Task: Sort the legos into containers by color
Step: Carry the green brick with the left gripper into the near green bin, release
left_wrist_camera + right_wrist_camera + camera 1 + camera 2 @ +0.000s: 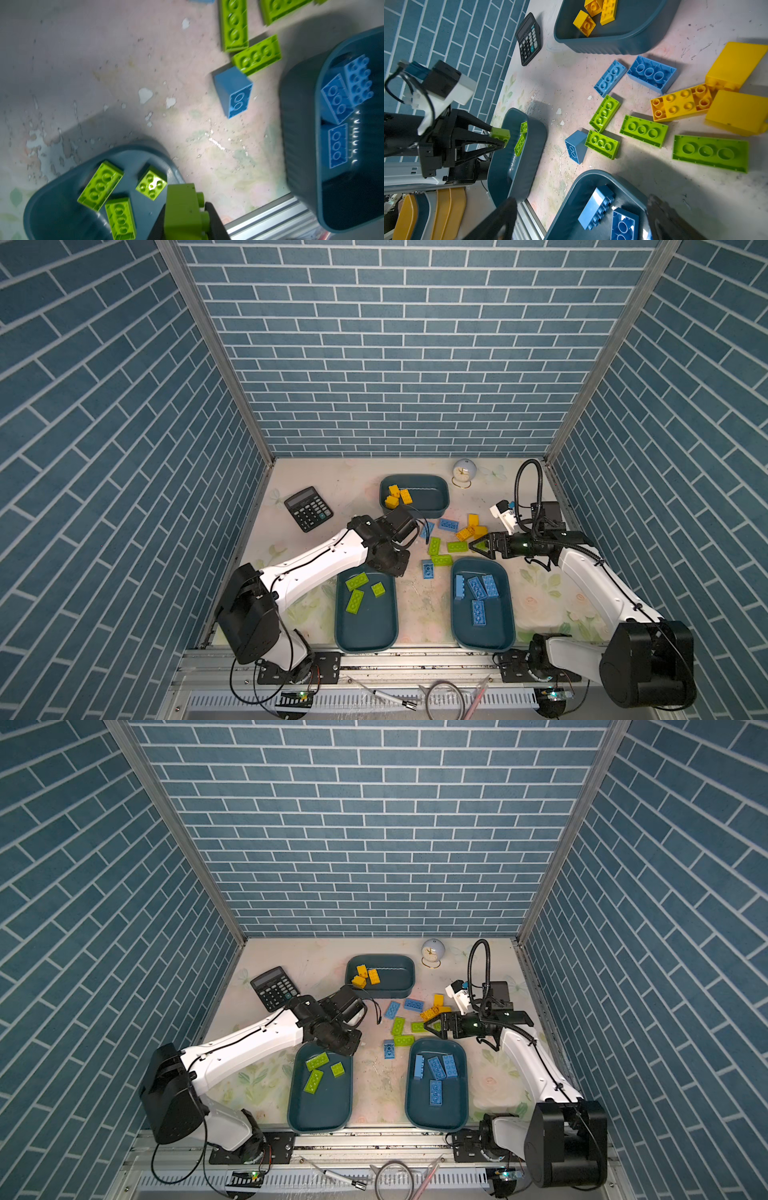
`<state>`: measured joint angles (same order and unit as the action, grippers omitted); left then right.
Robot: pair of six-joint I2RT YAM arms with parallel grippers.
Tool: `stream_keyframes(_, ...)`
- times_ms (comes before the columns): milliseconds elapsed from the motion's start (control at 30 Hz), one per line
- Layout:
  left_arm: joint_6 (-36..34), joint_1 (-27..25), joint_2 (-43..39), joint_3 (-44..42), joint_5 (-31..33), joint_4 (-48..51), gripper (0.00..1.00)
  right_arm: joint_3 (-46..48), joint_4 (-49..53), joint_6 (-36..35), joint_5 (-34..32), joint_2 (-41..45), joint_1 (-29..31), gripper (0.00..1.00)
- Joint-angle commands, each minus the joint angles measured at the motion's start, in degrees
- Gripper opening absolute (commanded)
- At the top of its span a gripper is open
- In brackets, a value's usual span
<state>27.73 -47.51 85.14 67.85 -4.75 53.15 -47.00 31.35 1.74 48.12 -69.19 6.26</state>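
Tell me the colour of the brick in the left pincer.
Lime green; the brick shows best in the left wrist view.

Loose legos (434, 545) among three containers (432, 499); calculator (308, 509) back left, clock (463, 472) at the back.

All tubs dark teal and shallow. Yellow-brick tub (436, 499): three yellow bricks (397, 495) bunched at one end. In front of it, side by side: green-brick tub (365, 635) with three lime bricks (357, 593); blue-brick tub (484, 635) with four blue bricks (478, 593). Between the yellow-brick tub and those two, loose bricks (441, 560) on the table (415, 605): four lime, three blue, a yellow cluster. Held lime brick (499, 133) clamped in left hand (501, 138) by the green-brick tub's rim.
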Motion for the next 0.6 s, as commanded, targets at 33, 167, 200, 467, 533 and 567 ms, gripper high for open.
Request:
stream_keyframes(33,3.6,1.6,-4.5,-7.0,-0.7,2.8,0.23,0.4,-1.3,0.4,1.5,-0.8,0.6,0.97)
stream_keyframes(167,5.3,2.2,-6.5,-12.5,-0.2,2.5,0.23,0.5,-1.4,0.4,1.5,-0.9,0.9,0.97)
stream_keyframes(200,5.6,2.2,-7.0,-13.6,0.2,2.5,0.23,0.6,-1.4,0.4,1.5,-0.9,0.9,0.97)
stream_keyframes(467,7.2,2.2,-7.0,-19.1,0.5,-0.6,0.36,0.6,-0.9,0.2,1.1,-0.7,0.9,0.97)
stream_keyframes(533,6.7,2.3,-7.2,-17.1,2.0,1.2,0.46,0.6,-0.6,0.0,1.0,-0.6,1.0,0.97)
stream_keyframes(567,6.2,2.5,-7.4,-16.0,2.5,2.0,0.48,0.6,-0.6,0.0,1.0,-0.6,1.0,0.97)
